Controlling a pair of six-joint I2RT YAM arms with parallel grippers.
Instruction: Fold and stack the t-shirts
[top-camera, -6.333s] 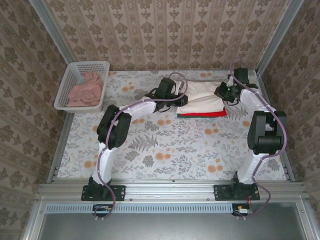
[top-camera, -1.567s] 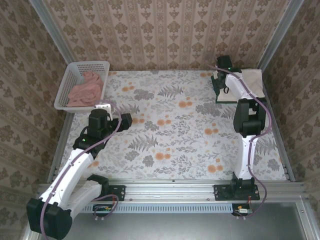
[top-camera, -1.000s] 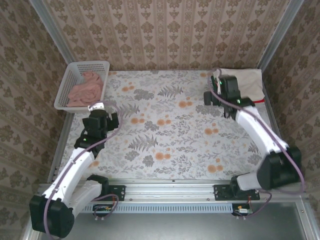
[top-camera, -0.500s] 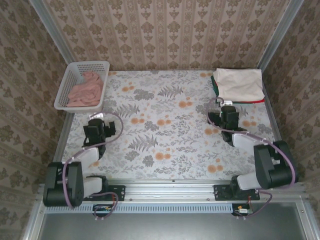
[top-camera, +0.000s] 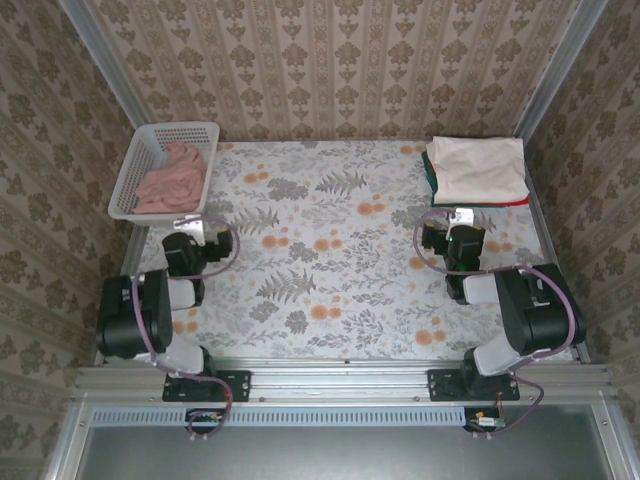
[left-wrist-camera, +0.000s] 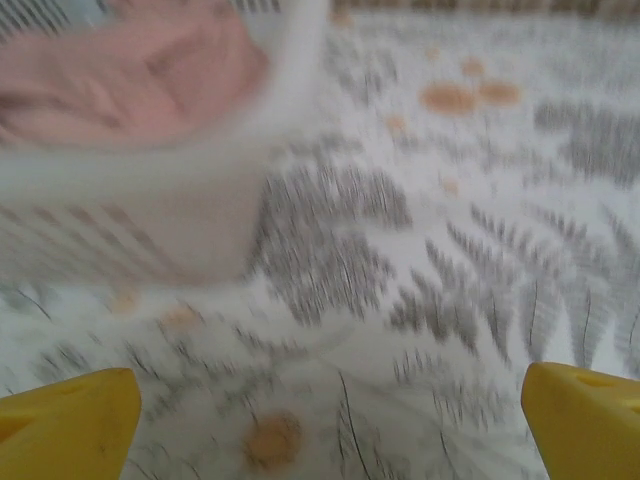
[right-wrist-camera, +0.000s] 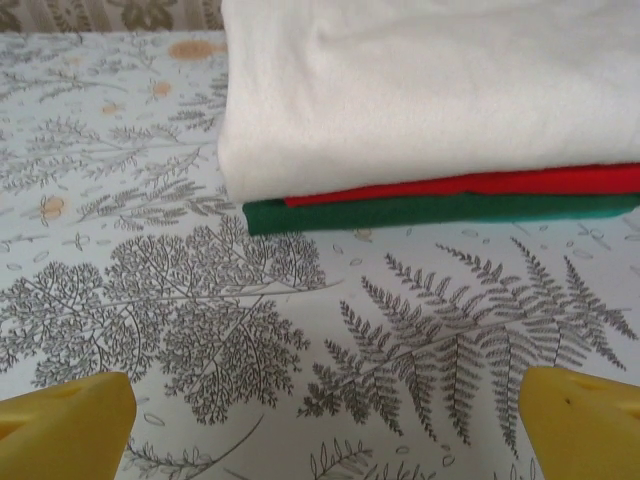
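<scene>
Far left corner of the floral-printed worktop (top-camera: 330, 260): white plastic lattice basket (top-camera: 178, 127). Inside it is a crumpled pink cloth (top-camera: 170, 178), heaped loosely; anything beneath is hidden.

Far right corner: three folded shirts stacked flat on the worktop. The large cream-white t-shirt (top-camera: 480, 168) is on top, the bright red t-shirt (right-wrist-camera: 480, 184) in the middle and the dark green t-shirt (right-wrist-camera: 430, 211) at the bottom.

Left pincer (top-camera: 190, 240): near the basket's near wall, spread wide, empty.

Right pincer (top-camera: 452, 232): near the stack, apart from it, spread wide, empty.
</scene>
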